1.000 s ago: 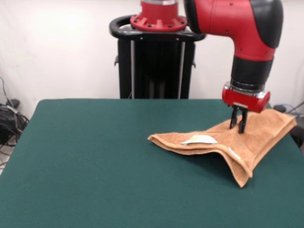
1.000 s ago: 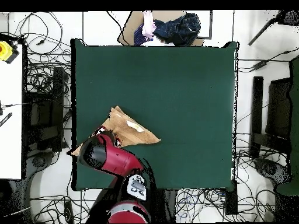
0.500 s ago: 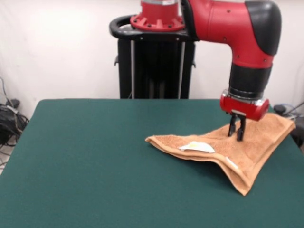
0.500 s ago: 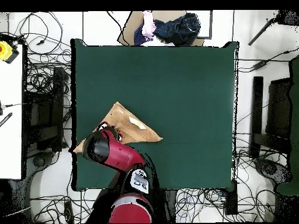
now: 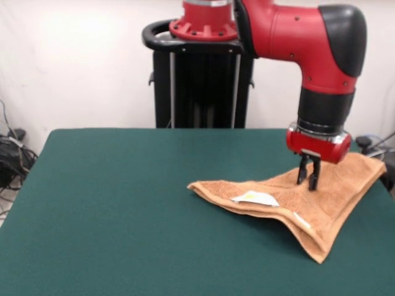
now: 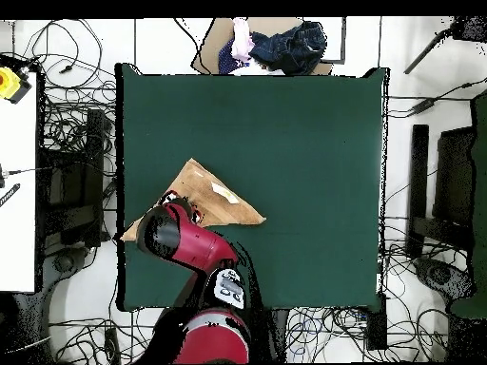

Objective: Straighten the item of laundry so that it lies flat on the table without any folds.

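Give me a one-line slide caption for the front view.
Sawyer's gripper pinches a folded orange towel, its white label showing, on the green table.

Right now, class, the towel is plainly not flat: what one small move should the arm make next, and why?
Probably lift a little and draw the pinched layer back off the rest. The jaws of the gripper are shut on the folded light orange terry-cloth towel, which lies doubled in a triangle on the dark green felt-topped table.
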Robot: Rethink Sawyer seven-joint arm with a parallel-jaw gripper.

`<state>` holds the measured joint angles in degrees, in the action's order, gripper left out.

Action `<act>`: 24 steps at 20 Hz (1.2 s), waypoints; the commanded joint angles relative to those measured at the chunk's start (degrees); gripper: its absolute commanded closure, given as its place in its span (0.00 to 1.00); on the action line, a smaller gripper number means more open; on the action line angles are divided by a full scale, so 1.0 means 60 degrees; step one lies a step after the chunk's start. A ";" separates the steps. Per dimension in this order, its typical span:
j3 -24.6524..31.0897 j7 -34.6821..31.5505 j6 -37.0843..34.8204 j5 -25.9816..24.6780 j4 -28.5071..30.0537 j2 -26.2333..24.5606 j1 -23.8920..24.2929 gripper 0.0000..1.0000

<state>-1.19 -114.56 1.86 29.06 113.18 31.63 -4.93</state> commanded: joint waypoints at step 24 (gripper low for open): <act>-0.0584 -0.1268 0.0168 -0.0132 -0.1910 -0.0943 0.0109 1.00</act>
<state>-4.66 -114.56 1.84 29.03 105.71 27.85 -4.68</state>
